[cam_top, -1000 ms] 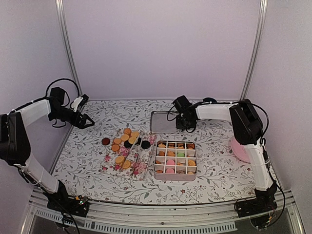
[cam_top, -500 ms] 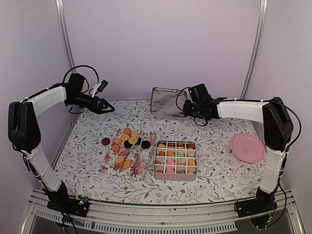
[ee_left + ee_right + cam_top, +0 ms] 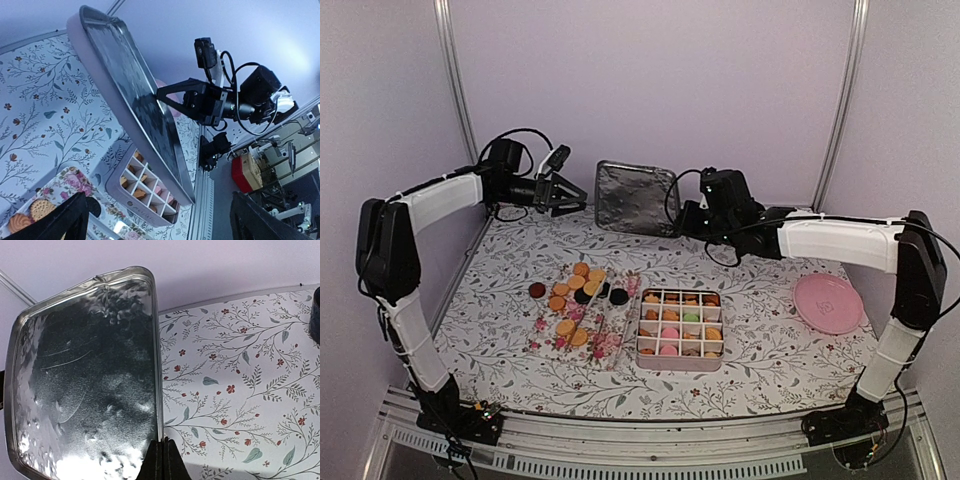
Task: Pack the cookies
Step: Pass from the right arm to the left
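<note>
Your right gripper (image 3: pixel 161 445) is clenched on the edge of the metal lid (image 3: pixel 637 198), holding it tilted in the air above the back of the counter (image 3: pixel 770 345). Your left gripper (image 3: pixel 572 194) is released, jaws spread wide and grasping nothing, near the lid's left edge. The cookies (image 3: pixel 576 288) lie in two groups: some loose on the floral tray (image 3: pixel 610 340), others sorted into the compartments of the tin (image 3: pixel 678 363) just beside it. A pink plate (image 3: pixel 828 303) sits at the right.

My left arm (image 3: pixel 435 195) and right arm (image 3: pixel 830 243) wore white shells between black joints; black cables (image 3: pixel 517 131) looped by the wrists. My left gripper (image 3: pixel 578 200) and right gripper (image 3: pixel 161 445) were black.
</note>
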`<act>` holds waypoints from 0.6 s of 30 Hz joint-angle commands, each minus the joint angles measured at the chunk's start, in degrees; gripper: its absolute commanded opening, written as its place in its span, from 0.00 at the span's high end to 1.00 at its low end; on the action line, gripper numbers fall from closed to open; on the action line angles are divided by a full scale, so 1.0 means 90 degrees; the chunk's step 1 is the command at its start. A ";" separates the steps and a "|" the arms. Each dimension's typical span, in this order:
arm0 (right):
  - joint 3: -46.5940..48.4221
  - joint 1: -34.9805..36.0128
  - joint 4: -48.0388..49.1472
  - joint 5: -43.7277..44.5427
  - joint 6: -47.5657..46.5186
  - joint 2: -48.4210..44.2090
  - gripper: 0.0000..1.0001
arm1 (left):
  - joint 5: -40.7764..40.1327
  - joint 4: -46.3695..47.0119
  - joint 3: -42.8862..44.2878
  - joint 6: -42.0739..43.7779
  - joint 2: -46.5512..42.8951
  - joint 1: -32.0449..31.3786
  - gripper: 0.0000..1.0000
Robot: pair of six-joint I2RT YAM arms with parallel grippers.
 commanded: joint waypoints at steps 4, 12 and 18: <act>0.0219 0.0472 0.0231 0.0523 -0.0057 -0.0296 1.00 | 0.0646 0.1782 -0.0125 -0.1804 0.0104 -0.0171 0.03; 0.0320 0.0713 0.0299 0.0729 -0.0177 -0.0264 1.00 | 0.0705 0.2471 -0.0586 -0.2199 -0.0044 -0.0203 0.27; 0.0539 0.0959 0.0201 0.1029 -0.0376 -0.0109 1.00 | 0.0474 0.2288 -0.0592 -0.2070 0.0022 -0.0204 0.52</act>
